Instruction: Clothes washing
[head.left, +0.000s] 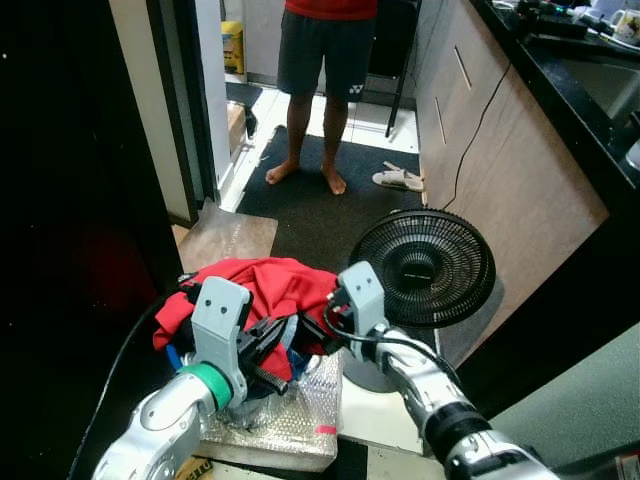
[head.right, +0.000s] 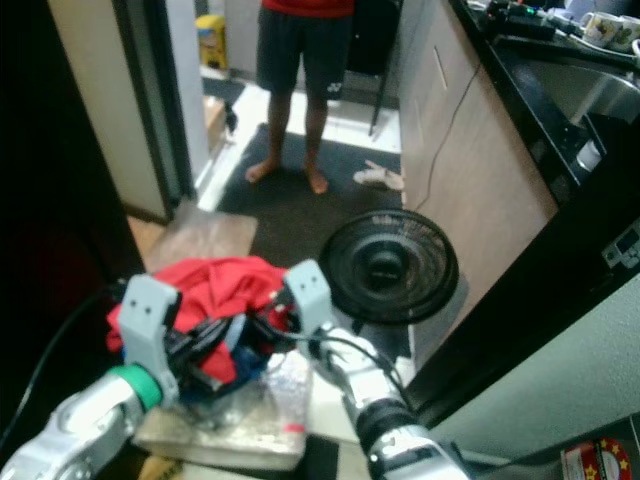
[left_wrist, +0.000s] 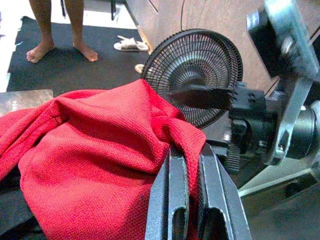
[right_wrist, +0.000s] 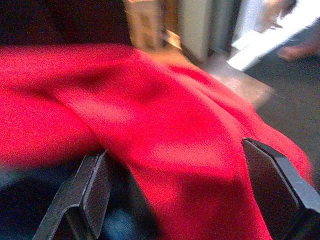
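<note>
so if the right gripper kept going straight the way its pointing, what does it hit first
Most likely the red garment. In the right wrist view the right gripper has its fingers spread wide with the red cloth lying directly between and beyond them. How close the cloth is cannot be judged, as the picture is blurred.

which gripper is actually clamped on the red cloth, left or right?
The left gripper: its fingers are pinched together on a fold of the red cloth. The right gripper has its fingers spread wide with the cloth between them, not closed on it.

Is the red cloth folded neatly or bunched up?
Bunched up. The red cloth lies in a crumpled heap with loose folds between both grippers; the left gripper is pinching one edge of it.
</note>
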